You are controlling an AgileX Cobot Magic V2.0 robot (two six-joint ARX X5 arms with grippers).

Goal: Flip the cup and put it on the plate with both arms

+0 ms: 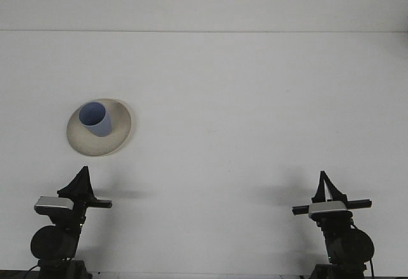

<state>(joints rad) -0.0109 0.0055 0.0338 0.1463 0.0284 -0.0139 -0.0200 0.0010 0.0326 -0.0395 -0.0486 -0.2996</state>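
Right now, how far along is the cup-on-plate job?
It looks finished: the blue cup stands mouth-up on the beige plate. Nothing is in hand; the left gripper and right gripper sit near the table's front edge, apart from both. Nothing obvious remains.

left pincer (81, 178) and right pincer (326, 183) sit low, pointing forward.

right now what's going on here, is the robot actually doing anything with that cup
Nothing is being handled at this moment. The blue cup stands mouth-up on the cream plate, left of centre on the white table. The left hand and the right hand both sit low at the near edge, well apart from the cup and plate, holding nothing. Judging by how things lie, the flip-and-place looks already done.
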